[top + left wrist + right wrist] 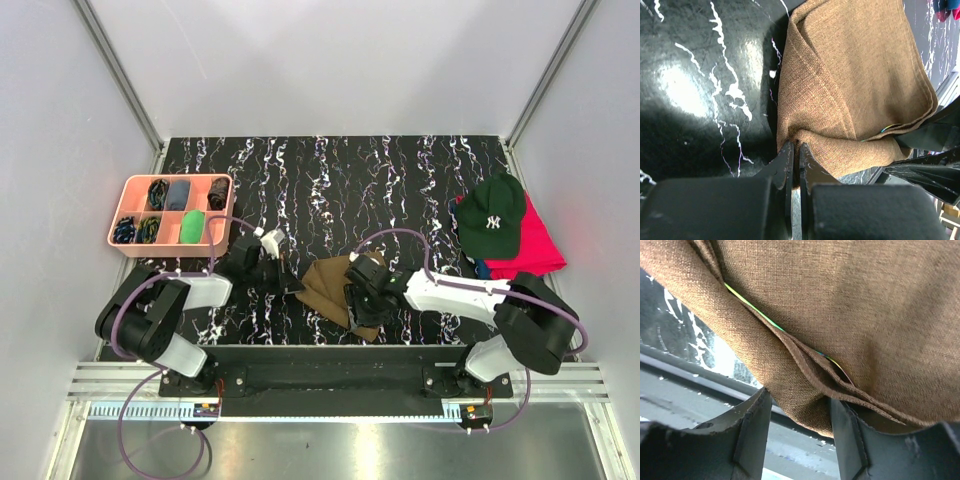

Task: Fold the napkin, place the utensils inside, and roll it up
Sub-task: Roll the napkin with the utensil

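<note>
Near bench [350, 180] front edge, between both arms: napkin [325, 285], folded. Utensils [747, 300] inside the fold; only a thin iridescent sliver shows. Left claw [794, 149]: pinched narrow on napkin's left end. Right claw [797, 412]: jaws apart, straddling napkin's folded edge.

Open counter [340, 170] stretches behind the napkin [322, 285], across the far middle, free for you to pass. At far left a pink tray [119, 216] blocks the way; at right a green cap [492, 215] lies on a red cloth [542, 250]. The left gripper [290, 282] and right gripper [358, 300] crowd the napkin from either side, near the front edge.
</note>
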Motion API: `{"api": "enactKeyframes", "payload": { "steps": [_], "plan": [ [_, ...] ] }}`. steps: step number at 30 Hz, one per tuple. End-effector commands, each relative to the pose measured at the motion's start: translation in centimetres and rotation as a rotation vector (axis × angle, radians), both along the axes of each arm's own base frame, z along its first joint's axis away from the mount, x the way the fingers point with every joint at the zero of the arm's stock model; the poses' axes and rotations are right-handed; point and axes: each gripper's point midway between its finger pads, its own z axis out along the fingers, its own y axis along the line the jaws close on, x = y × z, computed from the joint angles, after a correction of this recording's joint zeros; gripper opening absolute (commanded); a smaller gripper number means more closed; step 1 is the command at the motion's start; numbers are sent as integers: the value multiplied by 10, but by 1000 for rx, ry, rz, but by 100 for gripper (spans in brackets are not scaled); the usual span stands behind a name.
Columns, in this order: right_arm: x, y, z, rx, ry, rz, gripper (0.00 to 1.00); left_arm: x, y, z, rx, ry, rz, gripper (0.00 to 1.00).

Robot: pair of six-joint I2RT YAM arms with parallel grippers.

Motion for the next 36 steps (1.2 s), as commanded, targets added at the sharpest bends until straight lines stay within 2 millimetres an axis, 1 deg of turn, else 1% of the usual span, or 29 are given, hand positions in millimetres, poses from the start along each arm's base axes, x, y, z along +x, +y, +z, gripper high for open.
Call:
{"api": "enactKeyframes", "payload": {
  "steps": [1,2,4,5,7,8,10,11,13,14,15,16,17,18,20,21,23,24,26,27,29,33,34,35,36],
  "plan": [
    [-40,-41,-41,-144,200,-23,57,-4,7,-21,84,57,-17,0],
    [-39,-38,-39,-136,199,-19,58,-5,8,-25,90,77,-21,0],
    [-34,-32,-29,-108,175,4,63,-4,6,-24,87,82,-30,0],
    [-26,-23,-19,-82,148,13,65,-5,6,-25,89,90,-34,0],
    [-15,-17,0,-56,88,48,67,-4,5,-24,91,94,-34,0],
    [-4,-6,16,-25,44,56,69,-6,6,-25,96,102,-33,0],
    [9,-1,35,-11,-35,90,71,-5,6,-24,98,100,-32,0],
    [20,8,51,15,-82,99,72,-5,6,-23,100,104,-32,0],
    [34,13,65,12,-164,137,73,-5,6,-23,99,106,-32,0],
    [41,20,75,23,-206,153,73,-6,6,-23,100,111,-31,0],
    [47,23,75,6,-234,167,73,-6,6,-23,99,112,-32,0],
    [48,27,76,-15,-270,215,73,-6,6,-23,98,114,-33,0],
    [53,34,81,-19,-307,237,74,-5,6,-23,98,114,-33,0],
    [59,38,76,-54,-339,252,74,-5,6,-23,99,115,-32,0],
    [59,52,75,-84,-396,323,73,-5,5,-22,98,117,-33,0],
    [64,56,66,-118,-415,337,74,-5,5,-21,95,117,-35,0],
    [66,66,60,-146,-443,387,73,-4,4,-20,92,115,-35,0],
    [69,70,49,-170,-443,408,72,-4,4,-19,90,116,-35,0],
    [69,77,36,-182,-429,431,69,-5,4,-20,91,120,-35,0],
    [69,82,33,-170,-427,444,68,-4,4,-20,93,120,-35,0],
    [69,84,21,-182,-411,457,66,-6,4,-20,93,123,-37,0],
    [64,85,6,-178,-386,489,64,-5,4,-19,91,120,-38,0],
    [63,83,1,-184,-378,494,62,-5,4,-19,91,122,-37,0],
    [60,82,-5,-188,-358,505,56,-4,3,-18,87,118,-40,0],
    [59,81,-8,-188,-347,506,53,-4,3,-18,86,119,-40,0]
  ]
}}
